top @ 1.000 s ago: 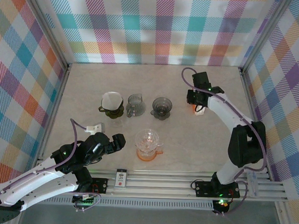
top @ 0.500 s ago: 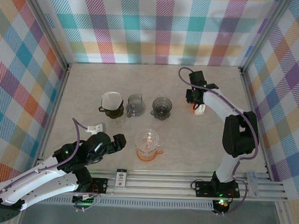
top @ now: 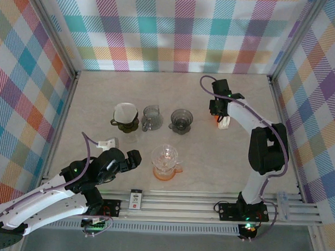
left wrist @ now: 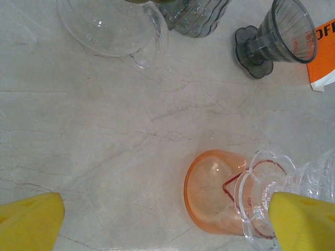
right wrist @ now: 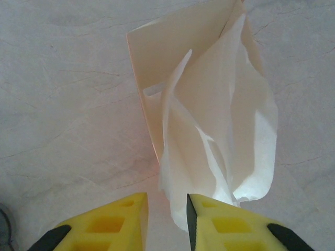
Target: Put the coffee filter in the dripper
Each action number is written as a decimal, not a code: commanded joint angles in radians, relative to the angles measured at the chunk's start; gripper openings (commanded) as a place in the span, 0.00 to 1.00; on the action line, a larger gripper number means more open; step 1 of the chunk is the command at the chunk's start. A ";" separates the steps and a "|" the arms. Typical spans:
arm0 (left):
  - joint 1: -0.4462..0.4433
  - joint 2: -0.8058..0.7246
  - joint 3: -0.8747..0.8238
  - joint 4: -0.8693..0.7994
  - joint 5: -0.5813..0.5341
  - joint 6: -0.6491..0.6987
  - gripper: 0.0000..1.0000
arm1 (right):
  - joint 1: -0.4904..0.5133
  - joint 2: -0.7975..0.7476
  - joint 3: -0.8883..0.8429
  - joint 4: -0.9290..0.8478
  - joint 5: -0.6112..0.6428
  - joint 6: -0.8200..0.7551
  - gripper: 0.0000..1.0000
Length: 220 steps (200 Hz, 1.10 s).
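Right gripper [right wrist: 166,204], narrowed, grip impossible to tell, at near tip of coffee filter [right wrist: 209,115], long axis stretching straight ahead of that gripper.

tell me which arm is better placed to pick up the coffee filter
Right. The right gripper sits at the white coffee filter, fingers at its lower edge. The left gripper hangs wide open to the left of the orange-based dripper, far from the filter.

Plaid walls [top: 182,31] (pastel checks) enclose a pale marbled tabletop [top: 102,95].
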 commanded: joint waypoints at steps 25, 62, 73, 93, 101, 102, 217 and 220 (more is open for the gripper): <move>-0.008 0.001 -0.009 0.004 -0.028 -0.009 1.00 | -0.009 0.027 0.039 0.022 0.022 -0.014 0.27; -0.008 0.000 -0.012 0.004 -0.029 -0.011 1.00 | -0.009 0.034 0.043 0.028 0.029 -0.017 0.25; -0.008 0.001 -0.013 0.004 -0.029 -0.011 1.00 | -0.009 0.035 0.046 0.028 0.031 -0.017 0.25; -0.008 -0.001 -0.014 0.004 -0.030 -0.012 1.00 | -0.009 0.033 0.047 0.029 0.033 -0.015 0.25; -0.008 -0.001 -0.015 0.005 -0.031 -0.014 1.00 | -0.009 0.032 0.045 0.031 0.032 -0.014 0.25; -0.008 -0.001 -0.015 0.005 -0.031 -0.014 1.00 | -0.009 0.032 0.046 0.032 0.032 -0.014 0.25; -0.008 -0.004 -0.025 0.011 -0.030 -0.022 1.00 | -0.010 0.036 0.040 0.041 0.045 -0.033 0.00; -0.008 -0.005 -0.024 0.011 -0.030 -0.022 1.00 | -0.009 0.034 0.038 0.043 0.045 -0.032 0.00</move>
